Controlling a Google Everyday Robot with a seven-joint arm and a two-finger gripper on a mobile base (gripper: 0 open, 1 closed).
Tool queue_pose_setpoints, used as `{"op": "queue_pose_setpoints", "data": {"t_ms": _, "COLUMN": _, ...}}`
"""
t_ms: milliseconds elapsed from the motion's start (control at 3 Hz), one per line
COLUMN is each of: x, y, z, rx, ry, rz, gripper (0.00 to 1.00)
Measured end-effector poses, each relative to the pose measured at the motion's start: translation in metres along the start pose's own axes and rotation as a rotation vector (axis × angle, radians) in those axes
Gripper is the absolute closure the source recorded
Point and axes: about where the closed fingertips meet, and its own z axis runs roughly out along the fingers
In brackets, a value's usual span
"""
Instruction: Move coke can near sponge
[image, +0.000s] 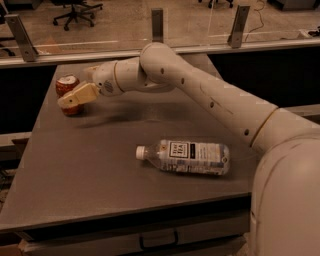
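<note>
The coke can (66, 84), red with a silver top, stands upright at the far left of the grey table (100, 165). My gripper (70, 95) reaches in from the right at can height. Its near pale finger (77, 96) lies across the front of the can's lower half. The other finger shows to the right of the can, beyond the near one, and the can sits between the two. The fingers look open around it. The can rests on the table. The sponge is out of view.
A clear plastic bottle (187, 156) with a white cap lies on its side in the middle right of the table. My arm (215, 100) stretches across the table's back right. A glass barrier with metal posts (157, 22) runs behind the table.
</note>
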Motion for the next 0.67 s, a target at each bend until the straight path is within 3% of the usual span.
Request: {"op": "queue_pose_setpoints", "data": {"t_ms": 667, "x": 0.0008, "y": 0.0022, "z": 0.0031, "rx": 0.019, "ry": -0.076, "rz": 0.068, "gripper": 0.62}}
